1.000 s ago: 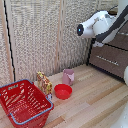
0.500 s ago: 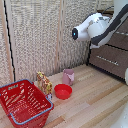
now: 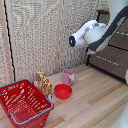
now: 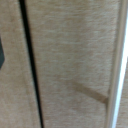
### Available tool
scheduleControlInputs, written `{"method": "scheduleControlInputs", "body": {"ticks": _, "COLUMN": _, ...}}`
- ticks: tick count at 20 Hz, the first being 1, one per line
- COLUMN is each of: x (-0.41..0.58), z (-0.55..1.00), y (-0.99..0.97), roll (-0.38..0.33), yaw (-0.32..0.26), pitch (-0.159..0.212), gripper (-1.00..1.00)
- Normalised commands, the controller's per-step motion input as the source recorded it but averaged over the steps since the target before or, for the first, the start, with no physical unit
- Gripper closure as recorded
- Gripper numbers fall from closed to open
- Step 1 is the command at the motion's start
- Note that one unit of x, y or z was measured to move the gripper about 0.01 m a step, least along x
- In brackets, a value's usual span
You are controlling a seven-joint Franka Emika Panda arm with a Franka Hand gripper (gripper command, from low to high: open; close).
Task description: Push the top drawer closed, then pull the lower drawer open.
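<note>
Arm hovers high, in front of the cabinet at the exterior view's right. Top drawer sits above lower drawer; neither touched. End effector's state: open. Approach step, I'd say — next it must swing to the top drawer's front.

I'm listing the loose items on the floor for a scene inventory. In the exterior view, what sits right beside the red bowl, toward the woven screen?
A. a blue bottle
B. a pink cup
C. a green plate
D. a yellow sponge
B: a pink cup stands on the wooden floor just behind the red bowl, between it and the woven screen.
</note>
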Motion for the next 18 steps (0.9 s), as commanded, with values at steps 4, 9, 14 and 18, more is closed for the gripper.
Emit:
{"method": "scheduleControlInputs", "body": {"ticks": 4, "x": -0.019, "z": -0.45, "y": 0.01, "roll": -0.157, "yaw": 0.0, "pitch": 0.0, "gripper": -1.0}}
{"method": "scheduleControlInputs", "body": {"ticks": 9, "x": -0.018, "z": -0.4, "y": 0.0, "roll": -0.188, "yaw": 0.0, "pitch": 0.034, "gripper": -1.0}}
{"method": "scheduleControlInputs", "body": {"ticks": 14, "x": -0.003, "z": -0.42, "y": -0.08, "roll": -0.152, "yaw": 0.0, "pitch": 0.044, "gripper": -1.0}}
{"method": "scheduleControlInputs", "body": {"ticks": 18, "x": 0.0, "z": -0.34, "y": -0.32, "roll": -0.073, "yaw": 0.0, "pitch": 0.002, "gripper": -1.0}}
